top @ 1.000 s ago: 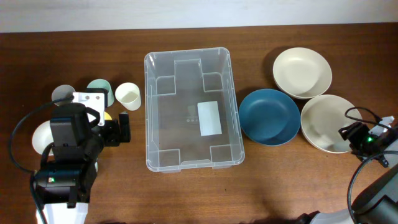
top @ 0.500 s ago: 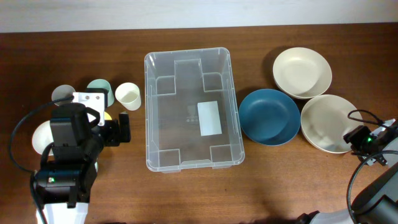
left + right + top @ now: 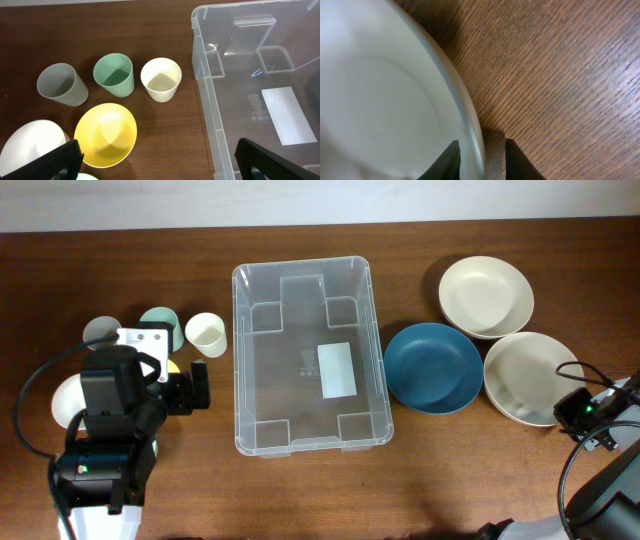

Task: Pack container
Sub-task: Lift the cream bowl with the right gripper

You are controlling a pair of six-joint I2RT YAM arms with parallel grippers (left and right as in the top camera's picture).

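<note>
The clear plastic container [image 3: 290, 370] stands empty in the middle of the table, a white label on its base; it also shows in the left wrist view [image 3: 240, 100]. My left gripper [image 3: 190, 390] is open and empty left of it, above bare wood [image 3: 157, 160] between a yellow bowl [image 3: 106, 134] and the container wall. My right gripper [image 3: 568, 412] is closing, one finger on each side of the front right rim of a white bowl [image 3: 520, 375]; the rim sits between the jaws [image 3: 481, 160] in the right wrist view, where the bowl [image 3: 380, 100] fills the left.
A blue bowl [image 3: 433, 367] and a cream bowl [image 3: 486, 296] lie right of the container. Grey [image 3: 60, 84], green [image 3: 114, 74] and cream [image 3: 161, 79] cups stand left of it. Another white bowl [image 3: 31, 145] lies at the far left.
My right gripper has shifted a little toward the front along the white bowl's edge. The left arm and all the objects have stayed put.
</note>
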